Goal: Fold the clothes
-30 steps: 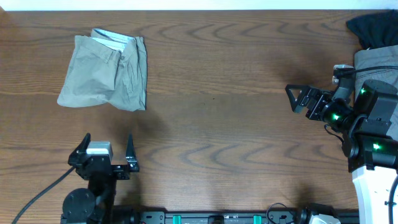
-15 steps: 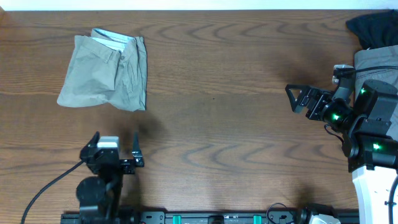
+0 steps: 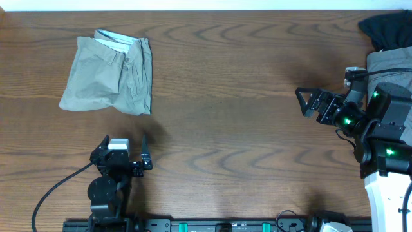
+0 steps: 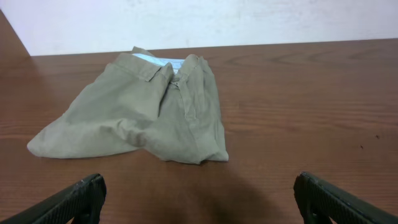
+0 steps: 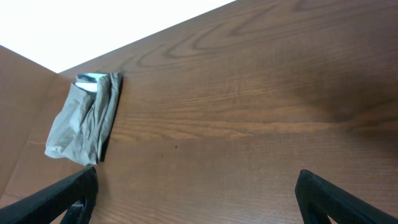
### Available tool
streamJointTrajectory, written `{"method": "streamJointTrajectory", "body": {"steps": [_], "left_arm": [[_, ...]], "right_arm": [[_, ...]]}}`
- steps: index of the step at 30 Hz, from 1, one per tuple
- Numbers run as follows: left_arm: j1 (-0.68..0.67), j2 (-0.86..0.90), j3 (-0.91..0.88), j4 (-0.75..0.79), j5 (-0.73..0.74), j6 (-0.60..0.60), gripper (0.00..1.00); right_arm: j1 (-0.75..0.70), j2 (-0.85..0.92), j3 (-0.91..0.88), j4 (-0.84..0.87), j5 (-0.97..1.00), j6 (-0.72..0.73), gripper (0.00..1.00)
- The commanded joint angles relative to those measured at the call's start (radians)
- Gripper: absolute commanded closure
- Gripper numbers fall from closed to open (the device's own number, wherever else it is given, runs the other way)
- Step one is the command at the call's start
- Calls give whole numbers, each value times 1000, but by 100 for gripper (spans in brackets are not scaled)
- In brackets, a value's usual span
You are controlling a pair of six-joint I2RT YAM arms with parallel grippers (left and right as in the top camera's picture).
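**Shorts lie folded at ten o'clock, both grippers empty**

The wooden table (image 3: 225,96) is dark brown with a strong grain, and a pale wall (image 4: 217,22) rises behind its far edge – seen from the wrist and overhead cameras. The khaki-green shorts (image 3: 109,74) lie in a compact, rumpled bundle at ten o'clock on the overhead view, pale lining showing at the waistband.

The left gripper (image 3: 123,149) sits at seven o'clock, fingers spread wide and grasping nothing, well apart from the shorts. The right gripper (image 3: 302,102) sits at three o'clock, likewise released and empty.

Only the overhead shows the black garment (image 3: 386,29) and a grey garment (image 3: 389,61) at two o'clock – behind the right arm.
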Motion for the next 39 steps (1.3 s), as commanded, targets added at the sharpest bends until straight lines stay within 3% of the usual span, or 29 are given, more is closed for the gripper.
{"method": "streamJointTrajectory", "body": {"steps": [1, 29, 33, 39], "left_arm": [[-5, -7, -27, 0, -12, 2, 2], [-5, -7, -27, 0, -12, 2, 2], [-5, -7, -27, 0, -12, 2, 2], [-5, -7, -27, 0, -12, 2, 2]], "right_arm": [[-4, 0, 6, 1, 0, -5, 1], [-4, 0, 6, -41, 2, -6, 1], [-3, -13, 5, -78, 139, -118, 1], [62, -145, -39, 68, 150, -418, 1]]}}
